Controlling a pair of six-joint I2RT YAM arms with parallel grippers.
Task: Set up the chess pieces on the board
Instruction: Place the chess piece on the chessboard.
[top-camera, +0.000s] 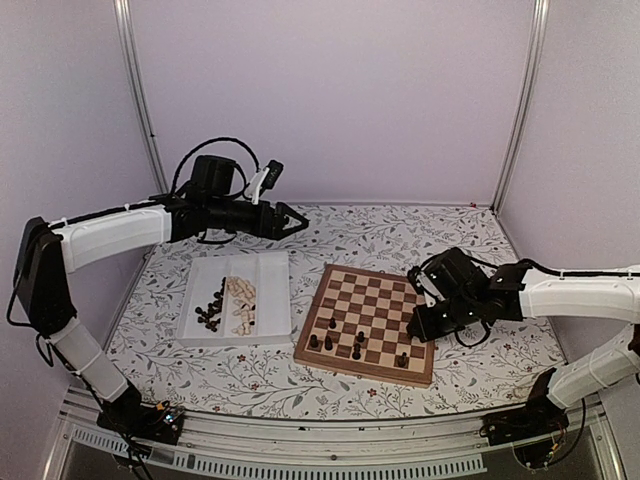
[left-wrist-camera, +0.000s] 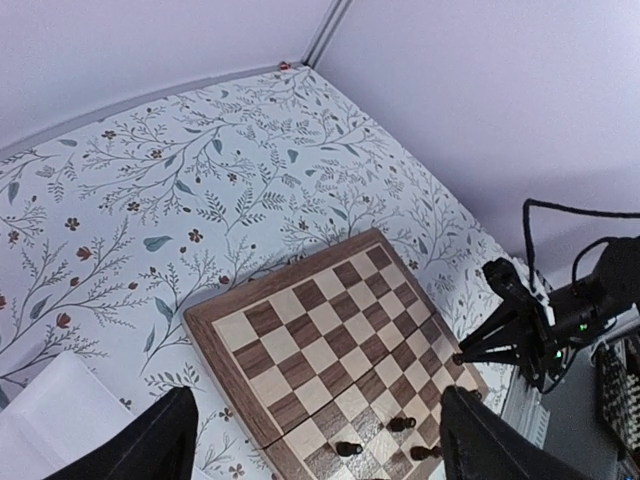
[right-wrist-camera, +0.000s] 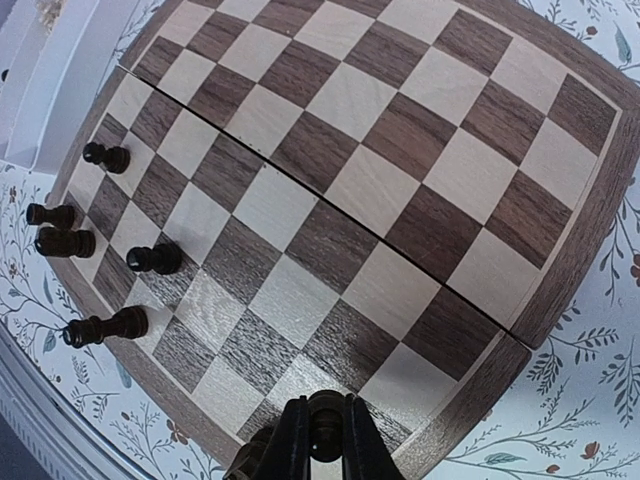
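Top external: your square wooden board (top-camera: 372, 296), tan-and-brown checks, lies on floral cloth (top-camera: 400, 235). White tray (top-camera: 272, 290) sits left of it. Left gripper (top-camera: 296, 222) hangs beyond its far-left corner, spread wide, empty. Right gripper (right-wrist-camera: 320, 448) at its right edge is clamped on a dark turned piece (right-wrist-camera: 320, 422).

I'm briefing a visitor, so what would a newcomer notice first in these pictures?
A square tan-and-brown wooden chessboard lies centre-right, a few dark brown chess pieces toward its near edge. Left of it, a white three-compartment tray holds pale beige pieces and more dark ones. The right claw is shut on one dark piece over the board's right edge; the left claw hangs open, raised.
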